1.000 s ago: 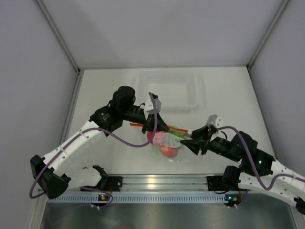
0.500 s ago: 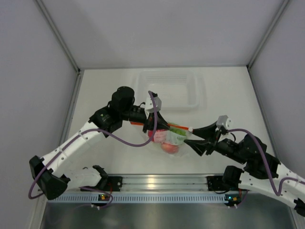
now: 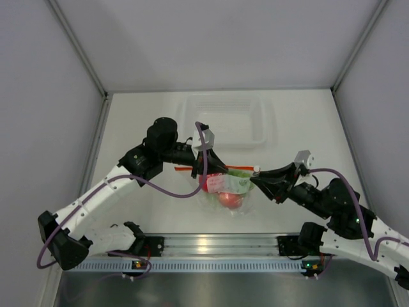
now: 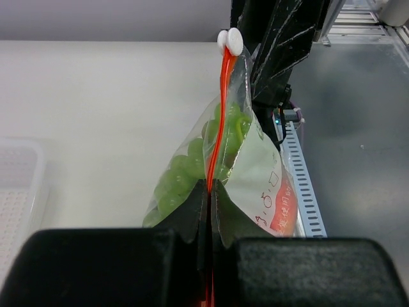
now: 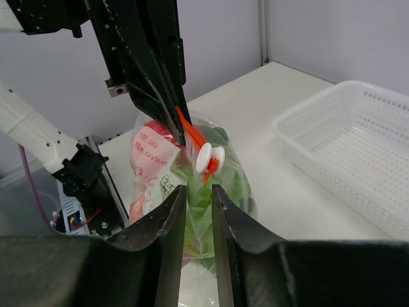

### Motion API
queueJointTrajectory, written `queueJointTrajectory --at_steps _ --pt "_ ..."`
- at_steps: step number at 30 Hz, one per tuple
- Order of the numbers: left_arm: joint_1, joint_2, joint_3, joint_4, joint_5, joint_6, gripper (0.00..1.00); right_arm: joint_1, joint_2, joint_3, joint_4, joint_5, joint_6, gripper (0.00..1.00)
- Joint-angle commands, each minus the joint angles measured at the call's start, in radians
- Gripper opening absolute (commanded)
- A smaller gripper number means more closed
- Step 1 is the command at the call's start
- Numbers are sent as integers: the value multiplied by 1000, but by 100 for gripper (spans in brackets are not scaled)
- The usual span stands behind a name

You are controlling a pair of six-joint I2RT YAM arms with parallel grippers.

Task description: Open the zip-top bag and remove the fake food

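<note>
The zip-top bag (image 3: 238,185) hangs above the table between the two arms. Its orange-red zip strip (image 4: 217,134) runs from my left gripper (image 4: 209,185) to a white slider (image 5: 211,160). The left gripper (image 3: 209,167) is shut on that strip. My right gripper (image 5: 199,188) stands open by a narrow gap, its tips just short of the slider (image 3: 256,169), with bag film showing between the jaws. Fake food fills the bag: green grapes (image 4: 179,182), leafy lettuce (image 5: 223,182) and a red round fruit (image 3: 229,199).
A rigid clear tray (image 3: 259,131) lies on the table behind the bag, seen in the right wrist view as a white mesh basket (image 5: 358,147). The metal rail (image 3: 211,244) with the arm bases runs along the near edge. Grey walls close in both sides.
My right gripper has moved up and back to the slider end of the strip, and its jaws have narrowed. The left gripper kept hold of the strip.
</note>
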Motion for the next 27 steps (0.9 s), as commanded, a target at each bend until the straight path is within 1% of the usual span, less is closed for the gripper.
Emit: queueJointTrajectory --at_steps 1,2,3,4,8,10,11,12,13,14,18,19,21,23,24,25,27 --pt "-4 -41 -1 107 39 -14 0 -9 -2 34 88 2 1 23" --pt "-4 -42 -2 109 41 -14 0 -9 0 34 88 -2 1 27" --pt "-4 -42 -5 110 40 -13 0 -9 1 37 89 -1 5 37" --pt "-4 -44 -7 110 43 -14 0 -8 1 35 88 2 4 39" --pt "-4 -49 -11 118 50 -19 0 -9 3 40 92 14 11 40" --pt "-4 -45 -10 121 52 -22 0 -9 3 50 94 14 21 38" --pt "-4 -47 -10 123 49 -24 0 -9 3 55 97 10 22 36" --pt "-4 -45 -8 121 47 -24 0 -9 3 58 95 2 25 31" --pt "-4 -45 -8 121 46 -25 0 -8 3 64 95 -16 30 31" --pt "-4 -45 -8 120 43 -25 0 -9 7 67 95 -22 31 31" --pt "-4 -49 -11 133 18 -39 0 -9 24 84 81 -65 45 38" --pt "-4 -47 -10 137 13 -45 0 -8 26 89 81 -97 48 39" --pt "-4 -45 -8 143 12 -50 0 -9 29 92 81 -122 53 40" --pt "-4 -45 -7 146 16 -51 0 -9 35 96 80 -107 57 36" --pt "-4 -45 -8 150 18 -53 0 -8 37 96 75 -95 57 30" --pt "-4 -45 -8 152 18 -56 0 -9 38 96 72 -61 56 27" --pt "-4 -47 -10 158 17 -59 0 -9 49 95 66 -44 48 24"
